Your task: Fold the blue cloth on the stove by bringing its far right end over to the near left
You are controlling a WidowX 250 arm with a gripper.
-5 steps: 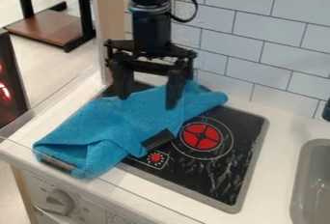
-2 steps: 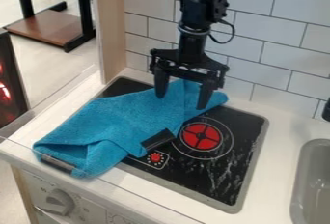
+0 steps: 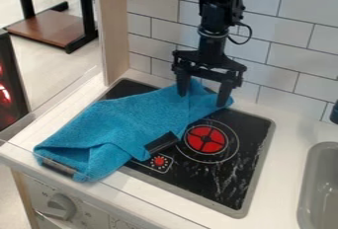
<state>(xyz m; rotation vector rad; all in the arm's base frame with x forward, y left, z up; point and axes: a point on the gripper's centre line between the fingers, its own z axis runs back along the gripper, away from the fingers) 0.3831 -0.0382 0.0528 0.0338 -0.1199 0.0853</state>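
Pincer (image 3: 202, 99) wide, with nothing between its fingers, over the far right end of the blue cloth (image 3: 129, 127); whether they touch, I can't tell. From there the cloth lies down and to the left, its long axis slanting from the back edge of the black cooktop (image 3: 228, 173) to the front edge of the white surface (image 3: 282, 173), near its left corner. The red burner (image 3: 205, 139) sits just beside the cloth, the grey sink (image 3: 316, 193) well apart at right.
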